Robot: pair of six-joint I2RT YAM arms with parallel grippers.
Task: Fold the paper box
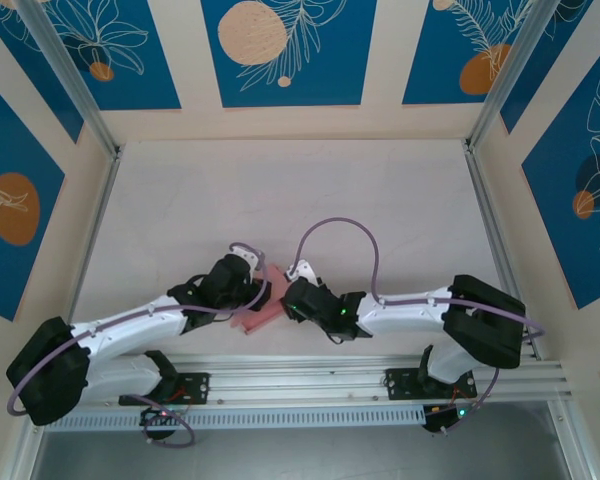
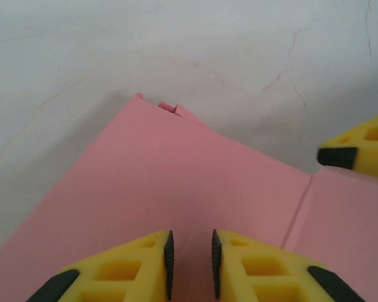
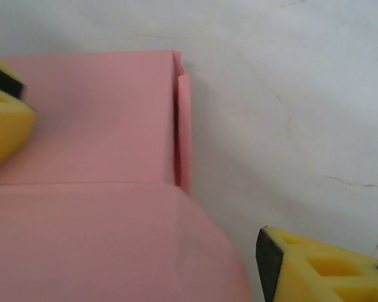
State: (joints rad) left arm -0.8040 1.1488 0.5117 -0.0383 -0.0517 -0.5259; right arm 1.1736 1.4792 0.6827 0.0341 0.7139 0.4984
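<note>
Paper box (image 1: pixel 263 308): pink, flat on desk (image 1: pixel 380 200), lower centre;
Left fingers (image 2: pixel 169 258): narrow gap over it; grip unclear;
Right fingers (image 3: pixel 315 270): wide apart, holding nothing

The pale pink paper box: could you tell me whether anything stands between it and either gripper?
Nothing visible does: the left gripper hangs directly over the pale pink paper box, and the right gripper is at its edge.

White arms (image 1: pixel 130 325), lilac cables (image 1: pixel 340 222), yellow, perhaps foam, fingers (image 2: pixel 132 270).
</note>
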